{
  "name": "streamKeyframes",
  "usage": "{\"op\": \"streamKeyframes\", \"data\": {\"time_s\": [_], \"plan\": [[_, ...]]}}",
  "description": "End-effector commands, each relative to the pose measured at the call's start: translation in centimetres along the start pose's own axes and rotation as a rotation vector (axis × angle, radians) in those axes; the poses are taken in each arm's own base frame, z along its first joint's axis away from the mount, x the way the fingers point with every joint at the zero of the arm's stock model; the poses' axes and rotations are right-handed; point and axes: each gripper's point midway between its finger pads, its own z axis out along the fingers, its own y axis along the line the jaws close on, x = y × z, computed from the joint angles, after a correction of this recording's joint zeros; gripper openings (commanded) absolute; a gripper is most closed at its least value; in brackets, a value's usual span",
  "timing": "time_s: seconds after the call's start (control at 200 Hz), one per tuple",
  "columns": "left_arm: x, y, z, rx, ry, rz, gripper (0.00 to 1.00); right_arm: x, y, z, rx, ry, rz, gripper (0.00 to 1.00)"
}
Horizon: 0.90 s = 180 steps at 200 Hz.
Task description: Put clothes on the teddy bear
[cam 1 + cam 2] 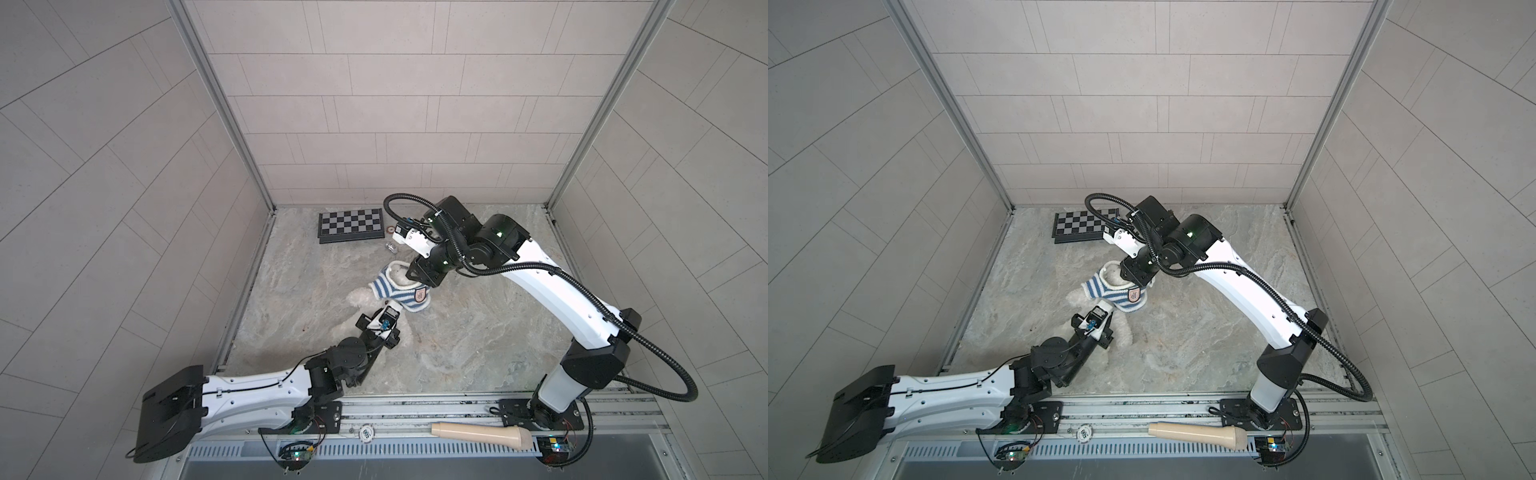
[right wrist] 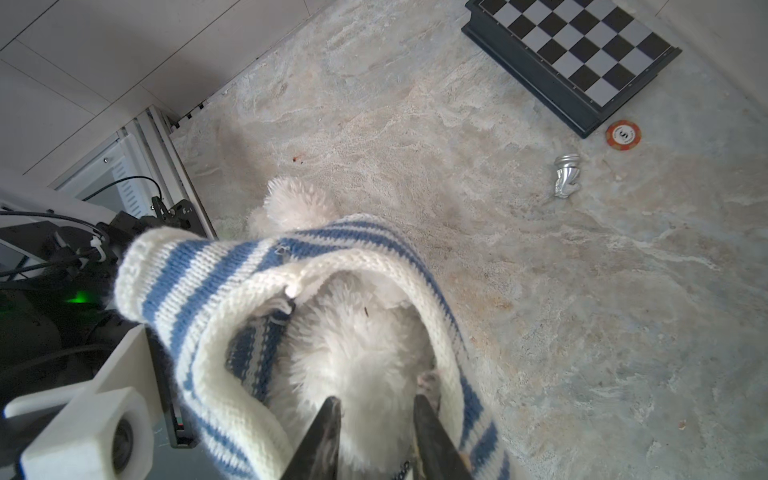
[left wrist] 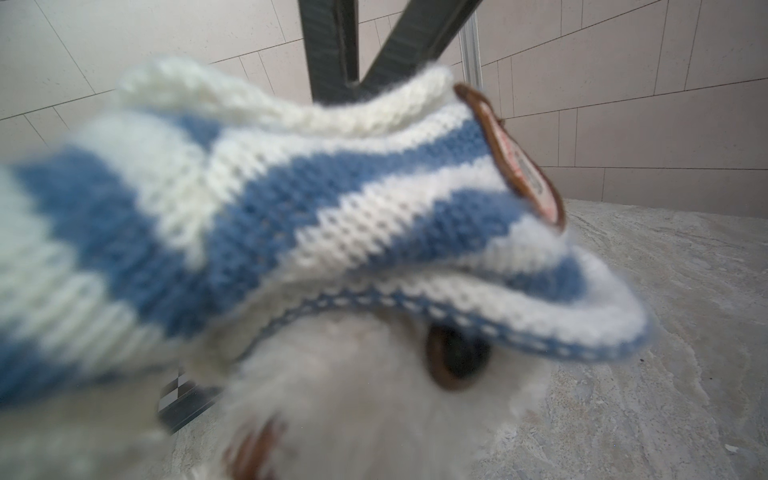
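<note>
one teddy bear (image 2: 361, 353), one striped sweater (image 2: 199, 282), both lying mid-table with the sweater bunching over its head. bear's looking light and squishy and the knit stretchy, so i'm thinking grab the hem, not the fur. my right pincer (image 2: 376, 399) is sitting parted inside the opening. left pincer (image 1: 390, 313), can't tell.

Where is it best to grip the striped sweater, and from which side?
Probably take the striped sweater by the white rim of its opening, coming from the open end: there the rim stands loose off the teddy bear's fur.
</note>
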Motion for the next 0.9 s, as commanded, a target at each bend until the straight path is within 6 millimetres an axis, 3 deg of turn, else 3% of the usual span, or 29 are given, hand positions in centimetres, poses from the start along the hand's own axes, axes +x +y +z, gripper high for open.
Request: {"op": "streamKeyframes", "data": {"time_s": [0.0,0.205,0.621,0.896], "plan": [[-2.5,0.6,0.2,-0.025,-0.055,-0.039,0.00,0.6,0.8,-0.2,-0.045,0.032,-0.025,0.34],[-2.3,0.5,0.2,-0.022,-0.050,-0.037,0.00,0.7,1.4,0.5,-0.092,0.050,-0.021,0.39],[-2.2,0.5,0.2,-0.020,-0.050,-0.040,0.00,3.1,2.4,2.6,-0.153,0.157,-0.013,0.49],[-2.1,0.4,0.3,-0.020,-0.048,-0.042,0.00,3.6,3.2,3.3,-0.183,0.162,-0.010,0.43]]}}
